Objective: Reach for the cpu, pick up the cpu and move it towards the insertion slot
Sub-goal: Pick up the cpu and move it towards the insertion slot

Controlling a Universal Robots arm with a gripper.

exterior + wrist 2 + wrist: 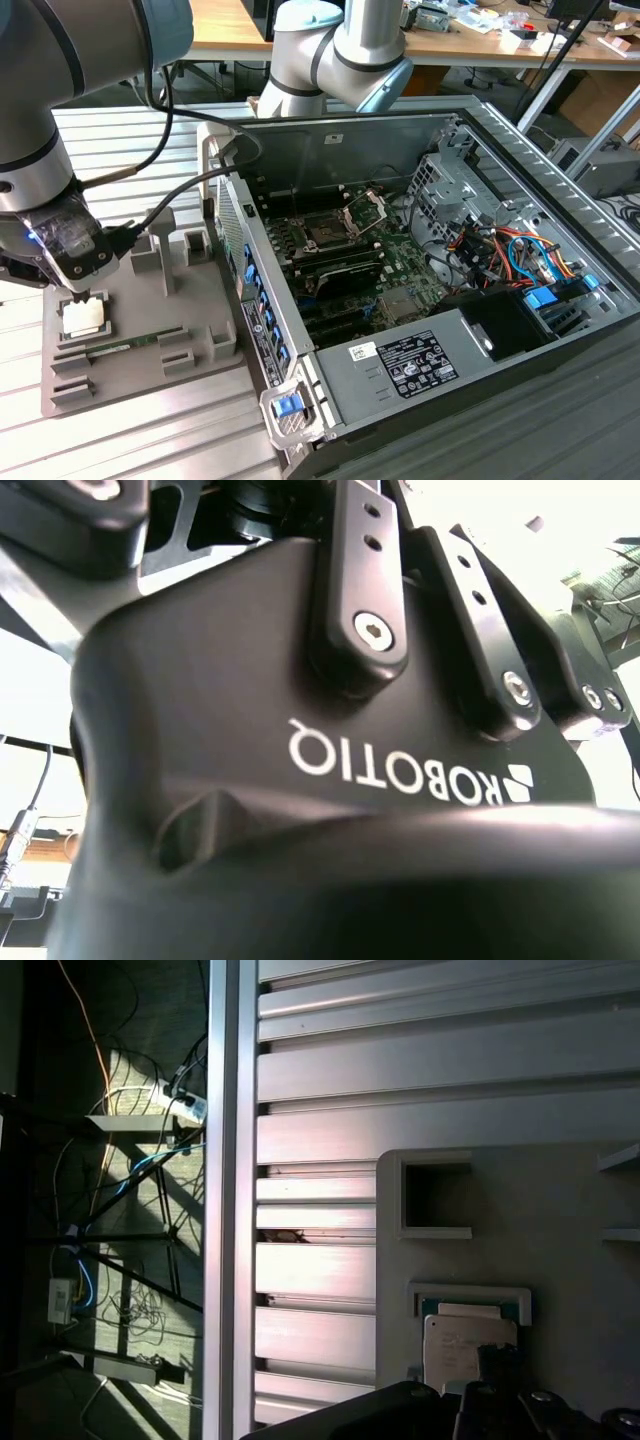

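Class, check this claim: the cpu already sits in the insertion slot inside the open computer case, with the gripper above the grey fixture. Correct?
No. In the exterior view the cpu lies on the grey fixture, beneath the gripper, outside the computer case; the insertion slot stands apart from it.
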